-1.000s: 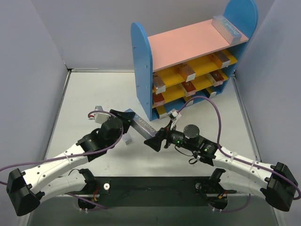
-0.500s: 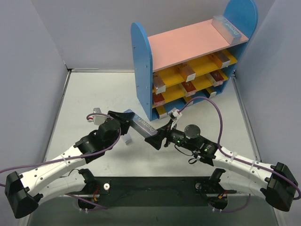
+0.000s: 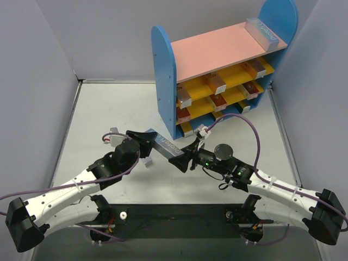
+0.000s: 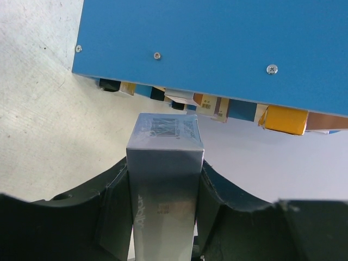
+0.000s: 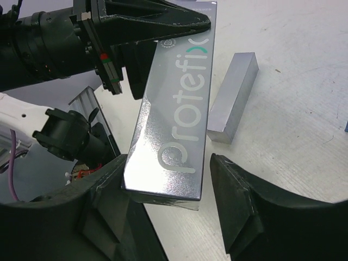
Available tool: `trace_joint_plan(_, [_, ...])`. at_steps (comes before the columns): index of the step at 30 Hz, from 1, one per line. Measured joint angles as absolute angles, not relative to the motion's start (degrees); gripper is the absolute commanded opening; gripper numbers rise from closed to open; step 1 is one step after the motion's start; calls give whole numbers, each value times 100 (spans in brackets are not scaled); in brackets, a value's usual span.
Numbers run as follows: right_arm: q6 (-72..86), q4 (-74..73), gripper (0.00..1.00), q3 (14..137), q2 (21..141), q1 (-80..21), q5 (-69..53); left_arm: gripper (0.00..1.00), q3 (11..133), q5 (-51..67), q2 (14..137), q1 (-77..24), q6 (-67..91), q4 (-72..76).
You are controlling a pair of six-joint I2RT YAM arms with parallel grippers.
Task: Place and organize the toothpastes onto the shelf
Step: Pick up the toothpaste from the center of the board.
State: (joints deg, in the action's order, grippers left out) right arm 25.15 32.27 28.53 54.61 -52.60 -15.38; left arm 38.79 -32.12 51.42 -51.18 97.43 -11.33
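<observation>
Setting: a pale grey table (image 3: 103, 109) closed in by plain light walls (image 3: 32, 81). On it stands the shelf (image 3: 166, 81), with blue round-topped side panels, a pink top board (image 3: 217, 51) and yellow boards below.
Top of the shelf: one silver toothpaste box (image 3: 265, 31) lies across the pink top board at its right end, close to the right panel.
Inside the shelf: shelved boxes (image 3: 184, 99) sit on the yellow boards and the base, silver and red ends facing out.
Held box: a silver held box (image 3: 167, 145) lettered "protefix" is lifted off the table just in front of the shelf's left panel. The left wrist view shows its barcode end with the blue panel beyond.
Left gripper: the left gripper (image 3: 148, 137) is clamped on the held box, a finger pressed to each long side.
Right gripper: the right gripper (image 5: 168, 190) straddles the other end of the held box, jaws apart. A sliver of table shows between one finger and the cardboard, so there is no grip.
Loose box: a second silver loose box (image 5: 232, 98) lies flat on the table in front of the shelf's left panel, farther from the shelf than the held box and just beside the left gripper.
</observation>
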Motion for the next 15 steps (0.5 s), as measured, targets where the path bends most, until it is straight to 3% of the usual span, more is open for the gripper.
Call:
trace_joint_plan(6, [2300, 3044, 33, 2928, 5391, -5264, -1468, 52, 3802, -3210, 5144, -5118, 9769, -1000])
trace_joint_plan(10, [2185, 2799, 18, 2965, 5266, -5262, -1411, 78, 3710, -3164, 5142, -5120, 9710, -768])
trace_joint_plan(11, [2152, 2705, 16, 2969, 5221, -5260, -1398, 89, 3677, -3153, 5140, -5122, 9633, -648])
trace_joint_plan(13, [2082, 2499, 11, 2978, 5109, -5258, -1374, 97, 3616, -3155, 5120, -5127, 9432, -425])
trace_joint_plan(15, [1970, 2237, 9, 3020, 4958, -5258, -1347, 97, 3557, -3186, 5072, -5131, 9153, -178])
